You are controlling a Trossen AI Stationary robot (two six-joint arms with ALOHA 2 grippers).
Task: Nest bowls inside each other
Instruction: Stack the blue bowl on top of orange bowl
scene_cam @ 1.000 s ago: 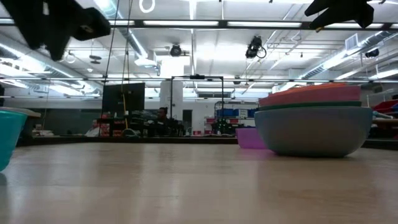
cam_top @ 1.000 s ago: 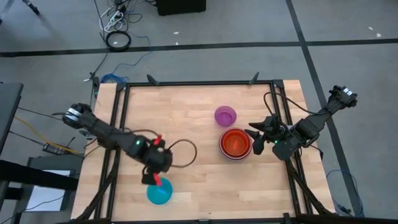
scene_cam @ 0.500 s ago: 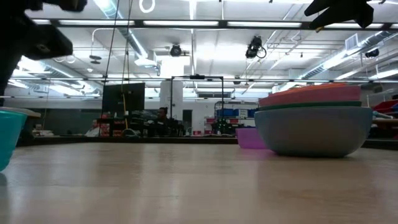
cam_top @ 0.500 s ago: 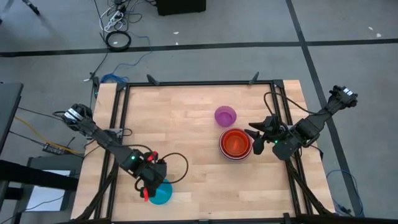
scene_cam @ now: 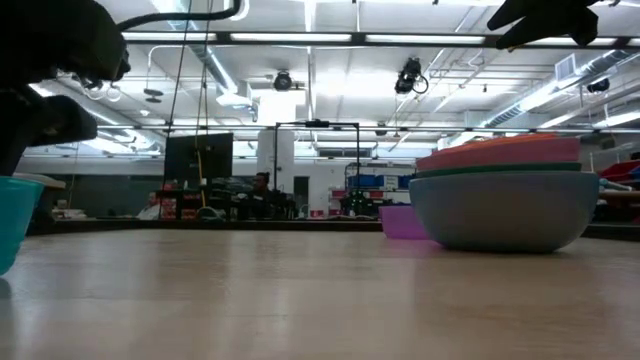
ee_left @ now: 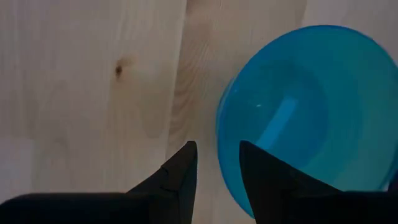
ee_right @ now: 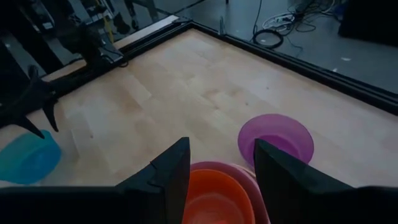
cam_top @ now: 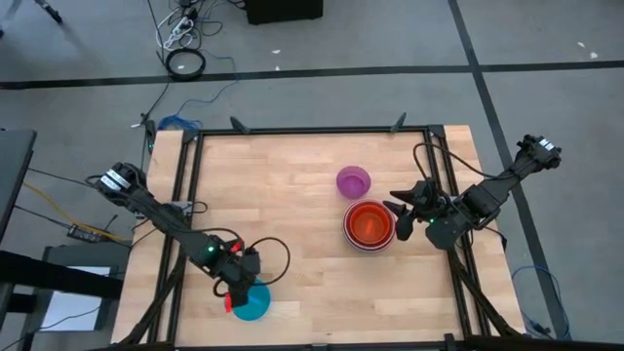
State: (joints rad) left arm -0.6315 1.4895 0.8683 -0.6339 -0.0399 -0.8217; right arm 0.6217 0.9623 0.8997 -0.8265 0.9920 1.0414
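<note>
A cyan bowl (cam_top: 255,305) (ee_left: 298,118) stands upright near the table's front left, also seen at the low view's left edge as the cyan bowl (scene_cam: 12,225). My left gripper (cam_top: 238,295) (ee_left: 217,171) points down over the bowl's left rim, open. One finger (ee_left: 180,180) is outside the rim and the other finger (ee_left: 264,180) is over the inside; I see no touch. A stack of nested bowls (cam_top: 369,224) (scene_cam: 505,200), orange innermost, sits right of centre. A purple bowl (cam_top: 353,180) (ee_right: 275,138) stands behind it. My right gripper (cam_top: 398,216) (ee_right: 217,165) waits open beside the stack.
A black frame rail (cam_top: 312,130) runs along the table's far edge and down both sides. Bare wood (cam_top: 283,195) lies between the cyan bowl and the stack. Cables (cam_top: 185,60) lie on the floor beyond the table.
My left gripper has come down and moved toward the table's near edge, rolling its wrist, until its fingers stand on either side of the cyan bowl's rim. The bowl has stayed where it was.
</note>
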